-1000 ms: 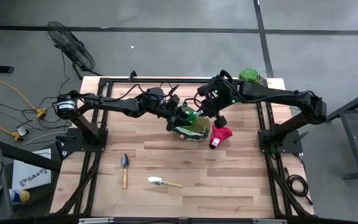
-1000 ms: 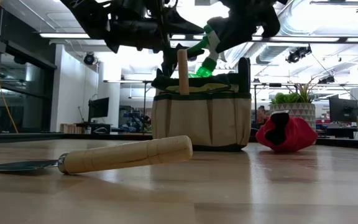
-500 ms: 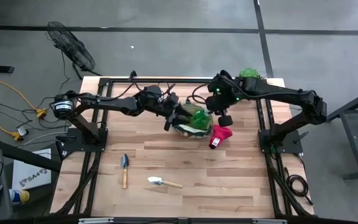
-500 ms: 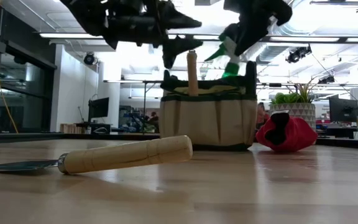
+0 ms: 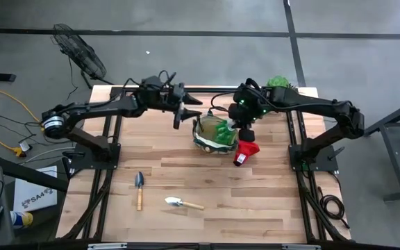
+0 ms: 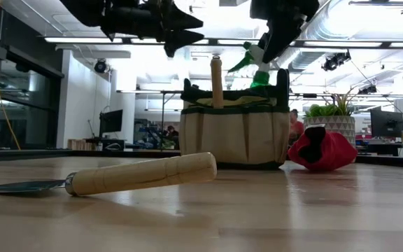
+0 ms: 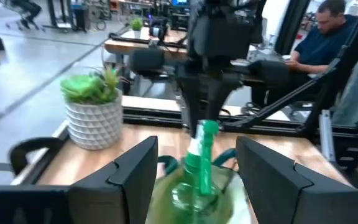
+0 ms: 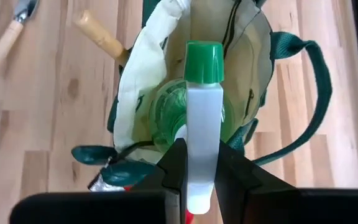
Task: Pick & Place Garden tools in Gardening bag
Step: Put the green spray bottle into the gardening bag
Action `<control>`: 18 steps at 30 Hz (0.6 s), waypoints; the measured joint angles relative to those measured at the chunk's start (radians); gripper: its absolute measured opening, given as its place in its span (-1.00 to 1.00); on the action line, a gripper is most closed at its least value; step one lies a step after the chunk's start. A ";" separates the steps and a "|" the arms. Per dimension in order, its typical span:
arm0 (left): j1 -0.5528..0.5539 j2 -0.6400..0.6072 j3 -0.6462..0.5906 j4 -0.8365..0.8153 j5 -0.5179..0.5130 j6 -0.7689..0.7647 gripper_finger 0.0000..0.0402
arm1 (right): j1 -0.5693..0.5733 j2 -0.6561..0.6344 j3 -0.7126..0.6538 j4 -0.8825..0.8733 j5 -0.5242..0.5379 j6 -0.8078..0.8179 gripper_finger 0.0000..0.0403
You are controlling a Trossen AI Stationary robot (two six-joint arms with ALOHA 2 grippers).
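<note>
Over the gardening bag (image 5: 214, 134), the right gripper (image 8: 201, 163) clamps the green spray bottle (image 8: 194, 118), whose base is hidden inside beside a wooden handle (image 6: 217, 82); the left gripper (image 5: 188, 114), fingers apart, hovers beside the bag; a red item (image 5: 245, 151) touches the bag's side

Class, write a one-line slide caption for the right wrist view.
Right gripper holds the green spray bottle by its white head, keeping it in the gardening bag beside a wooden handle.

Wooden table (image 5: 269, 198): bag (image 5: 212, 142), red item (image 5: 245, 151), two trowels (image 5: 139, 189).
</note>
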 joint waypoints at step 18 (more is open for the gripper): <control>0.109 -0.033 0.000 -0.067 0.054 0.021 0.05 | 0.013 0.097 0.000 0.016 0.030 -0.018 -0.77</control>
